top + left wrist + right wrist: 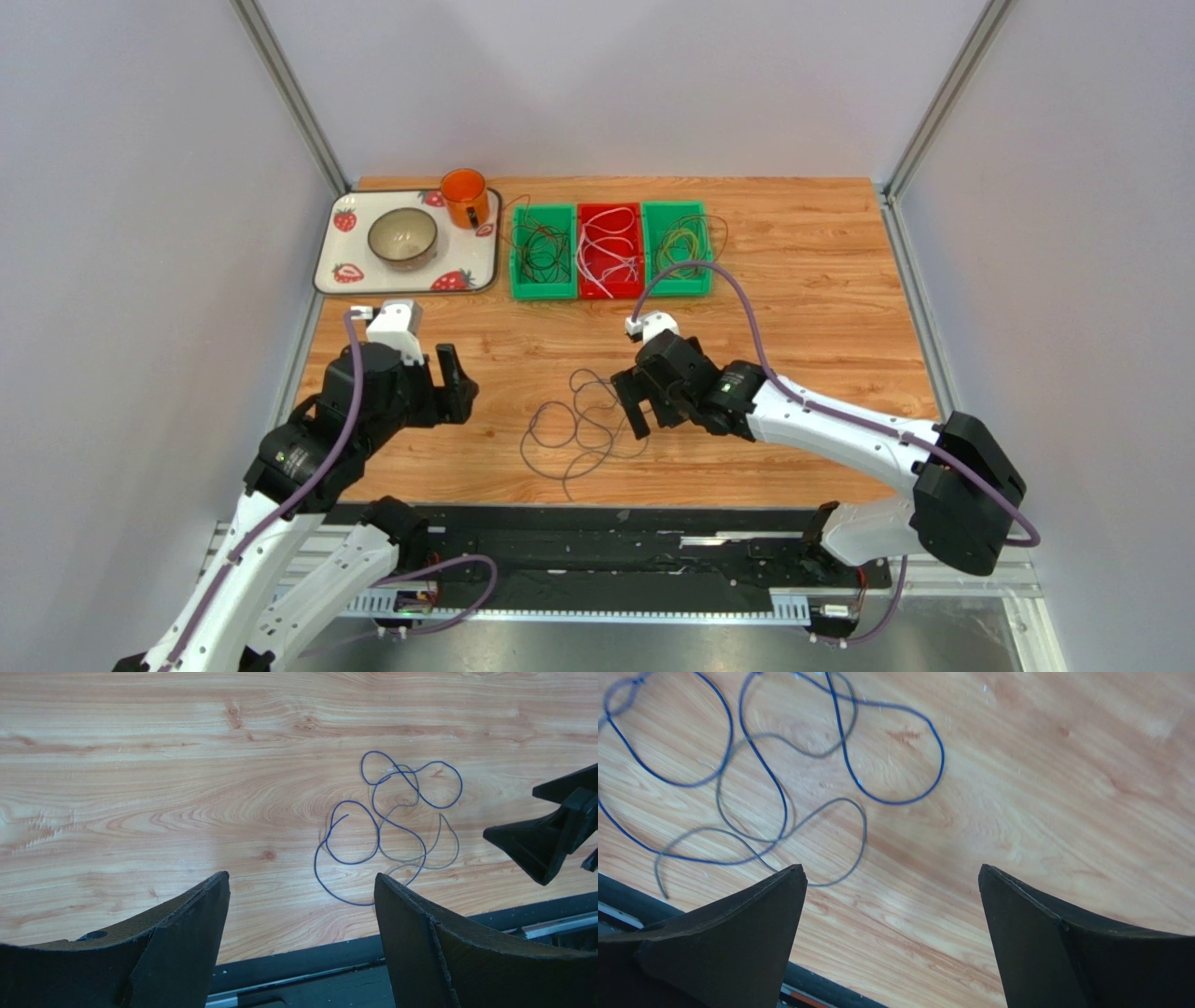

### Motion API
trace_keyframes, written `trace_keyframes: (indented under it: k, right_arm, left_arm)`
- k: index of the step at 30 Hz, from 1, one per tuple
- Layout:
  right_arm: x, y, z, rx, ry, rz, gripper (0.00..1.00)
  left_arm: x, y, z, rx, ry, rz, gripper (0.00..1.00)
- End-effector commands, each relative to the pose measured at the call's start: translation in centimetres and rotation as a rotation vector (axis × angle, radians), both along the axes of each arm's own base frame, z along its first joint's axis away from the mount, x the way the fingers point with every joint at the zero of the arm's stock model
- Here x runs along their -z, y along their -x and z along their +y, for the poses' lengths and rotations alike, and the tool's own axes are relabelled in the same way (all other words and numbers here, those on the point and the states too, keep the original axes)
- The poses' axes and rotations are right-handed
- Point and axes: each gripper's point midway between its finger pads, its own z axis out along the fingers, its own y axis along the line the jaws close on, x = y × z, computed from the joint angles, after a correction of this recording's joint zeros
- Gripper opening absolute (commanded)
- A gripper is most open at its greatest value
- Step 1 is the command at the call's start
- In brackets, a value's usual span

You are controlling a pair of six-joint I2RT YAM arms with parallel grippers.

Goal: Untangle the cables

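Wood-grain table (842,266) carries the cables (578,420), lying in tangled loops between left gripper (459,385) and right gripper (647,416). Both grippers are released and hold nothing.

Left wrist view: jaws stand apart, with the cables (380,831) ahead and not touched.

Right wrist view: jaws stand apart, with blue and grey loops (781,801) lying just beyond one finger.

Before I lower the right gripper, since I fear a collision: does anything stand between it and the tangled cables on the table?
Nothing visible does. The right gripper hangs open just right of the cables, with only bare tabletop between them. The left gripper, also open, sits apart on the tangle's far side, out of that path.
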Motion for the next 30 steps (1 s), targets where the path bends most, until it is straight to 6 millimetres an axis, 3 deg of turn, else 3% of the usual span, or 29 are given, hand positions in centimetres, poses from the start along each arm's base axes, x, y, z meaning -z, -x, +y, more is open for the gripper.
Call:
trace_keyframes:
  k: [1,3,4,6,8,9,14,25,30]
  right_arm:
    - [-0.8,0.2,1.5,-0.047,-0.055,-0.001,0.99]
    - [0.2,-0.2,2.1,-0.058,-0.026,0.021,0.99]
    - [-0.5,-0.9,2.7,-0.033,-0.034,0.013,0.96]
    - [1.1,-1.2,3.5,-0.008,-0.004,0.068,0.93]
    - [0.6,-1.9,5.4,0.052,-0.056,0.104,0.88]
    - [1.6,-1.6,6.1,0.052,-0.054,0.148,0.85]
    - [1.5,-2.1,7.8,0.156,-0.112,0.201,0.72]
    - [3.7,0.6,7.0,0.270,-0.090,0.346,0.68]
    - [5.1,0.6,6.8,0.327,-0.094,0.356,0.64]
  left_arm:
    - [-0.5,0.0,-0.4,0.009,0.022,-0.003,0.84]
    - [-0.6,0.0,-0.4,0.011,0.025,-0.005,0.84]
    - [-0.6,0.0,-0.4,0.009,0.025,-0.008,0.84]
    - [-0.7,0.1,-0.3,0.007,0.029,-0.014,0.84]
    - [-0.7,0.1,-0.2,0.006,0.029,-0.017,0.84]
    - [-0.7,0.1,-0.2,0.006,0.029,-0.017,0.84]
    - [-0.8,0.2,-0.2,0.007,0.032,-0.020,0.84]
    - [-1.1,0.4,-0.2,0.010,0.041,-0.033,0.84]
    - [-1.1,0.3,-0.3,0.013,0.040,-0.035,0.84]
